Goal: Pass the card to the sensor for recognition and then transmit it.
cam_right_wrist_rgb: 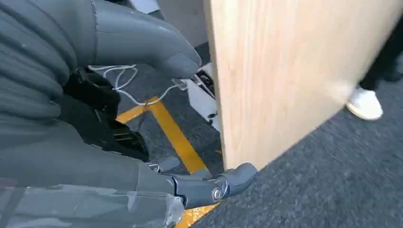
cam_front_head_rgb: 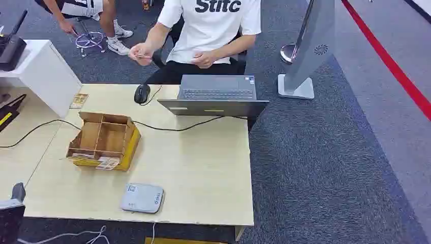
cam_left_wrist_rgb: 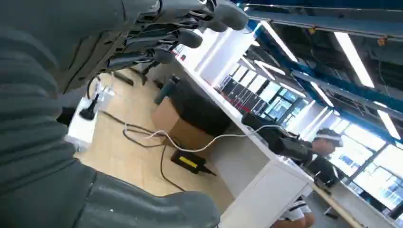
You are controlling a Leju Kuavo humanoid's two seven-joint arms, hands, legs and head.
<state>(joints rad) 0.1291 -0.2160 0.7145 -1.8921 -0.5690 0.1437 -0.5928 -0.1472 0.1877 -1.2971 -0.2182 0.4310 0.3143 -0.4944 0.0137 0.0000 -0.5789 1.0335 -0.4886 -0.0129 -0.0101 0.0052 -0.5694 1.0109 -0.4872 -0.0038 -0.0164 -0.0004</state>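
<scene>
Pinching a small card point(cam_front_head_rgb: 143, 55) between the fingertips, a person's hand point(cam_front_head_rgb: 139, 52) holds it in the air beyond the far edge of the tabletop point(cam_front_head_rgb: 203, 168); the card is too small and blurred to read. The person sits behind the far edge, cut off above the chest, and the white shirt point(cam_front_head_rgb: 211, 25) bears writing that looks like "Stitc".

On the tabletop, the flat grey sensor point(cam_front_head_rgb: 142, 197) lies near the near edge, left of the middle; it carries small marks that I cannot read. A cardboard box point(cam_front_head_rgb: 103, 140) with dividers stands toward the left edge, with printed slips against its near side. An open laptop point(cam_front_head_rgb: 216, 95) sits at the far edge with a black mouse point(cam_front_head_rgb: 142, 93) beside it, and a black cable point(cam_front_head_rgb: 173, 127) runs across between laptop and box.

The left hand point(cam_left_wrist_rgb: 171, 33) in its wrist view has its fingers spread apart with nothing in them; beyond it are a wooden tabletop, cables, a white cabinet and a person wearing a headset. In the head view a dark part at the bottom left corner may belong to that arm, but it is cut off.

The right hand point(cam_right_wrist_rgb: 142, 118) in its wrist view hangs beside a wooden panel point(cam_right_wrist_rgb: 285, 71) above grey carpet with yellow tape; thumb and fingers are apart and hold nothing.
</scene>
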